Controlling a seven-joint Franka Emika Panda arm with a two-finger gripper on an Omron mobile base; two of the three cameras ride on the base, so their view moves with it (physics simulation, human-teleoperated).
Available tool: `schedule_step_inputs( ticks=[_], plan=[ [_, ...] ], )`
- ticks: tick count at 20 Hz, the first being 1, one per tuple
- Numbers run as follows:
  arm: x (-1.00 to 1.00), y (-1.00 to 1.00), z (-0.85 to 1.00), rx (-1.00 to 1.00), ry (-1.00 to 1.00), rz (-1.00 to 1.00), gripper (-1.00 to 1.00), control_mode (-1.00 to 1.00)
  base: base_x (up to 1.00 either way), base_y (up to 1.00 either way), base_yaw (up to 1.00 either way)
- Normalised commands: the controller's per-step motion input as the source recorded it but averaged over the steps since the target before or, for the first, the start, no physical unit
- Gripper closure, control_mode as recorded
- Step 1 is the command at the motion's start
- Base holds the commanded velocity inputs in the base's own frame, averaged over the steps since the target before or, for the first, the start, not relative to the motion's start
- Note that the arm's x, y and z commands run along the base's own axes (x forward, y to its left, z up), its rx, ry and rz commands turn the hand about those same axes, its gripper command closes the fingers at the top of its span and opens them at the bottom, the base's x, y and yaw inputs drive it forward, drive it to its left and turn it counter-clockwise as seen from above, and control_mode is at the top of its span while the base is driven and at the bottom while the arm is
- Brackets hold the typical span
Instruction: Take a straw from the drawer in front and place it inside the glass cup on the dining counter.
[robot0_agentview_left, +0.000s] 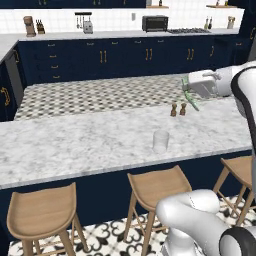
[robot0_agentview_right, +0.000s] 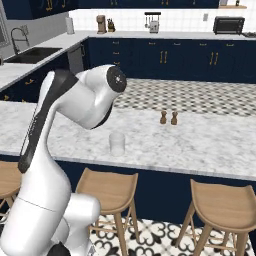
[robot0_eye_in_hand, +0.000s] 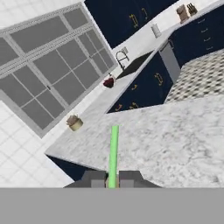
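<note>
No brand, label or writing can be read on anything here.

Starting at the left of the left base view, three tan stools (robot0_agentview_left: 42, 214) are lined up under the dining counter (robot0_agentview_left: 75, 145). Further right, the glass cup (robot0_agentview_left: 160, 141) is seen standing upright on the marbled top, near its front edge. Behind it, two small brown shakers (robot0_agentview_left: 178, 109) are set side by side, well apart from the cup. At the far right, the arm is stretched out level above the counter, and the gripper (robot0_agentview_left: 188, 89) is pointed leftward, raised well above the slab and off to the right of the cup. The straw (robot0_agentview_left: 192, 101) is clamped in it, its light-green length slanting down and to the right below the hand.

In the right base view, the arm's white elbow looms at the left, the glass cup (robot0_agentview_right: 117, 144) is seen just below it, and the shakers (robot0_agentview_right: 168, 118) are found to the right.

From the hand view, the grip is confirmed: the jaws are drawn narrow on the straw (robot0_eye_in_hand: 113, 153), which is pinched between the two dark fingertips (robot0_eye_in_hand: 92, 178) and projects straight out over the marbled counter (robot0_eye_in_hand: 175, 135). A sink faucet (robot0_eye_in_hand: 122, 59) is glimpsed on the far worktop.
</note>
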Motion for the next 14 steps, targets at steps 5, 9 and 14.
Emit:
schedule_step_inputs(
  ticks=[5,9,14],
  plan=[
    [0.43,-0.15,-0.41,0.29,0.24,0.04,1.00,-1.00,0.00,0.00,0.00],
    [0.26,-0.42,-0.44,0.35,0.13,0.00,1.00,-1.00,0.00,0.00,0.00],
    [0.17,-0.20,-0.51,0.31,0.04,0.00,1.00,-1.00,0.00,0.00,0.00]
  ],
)
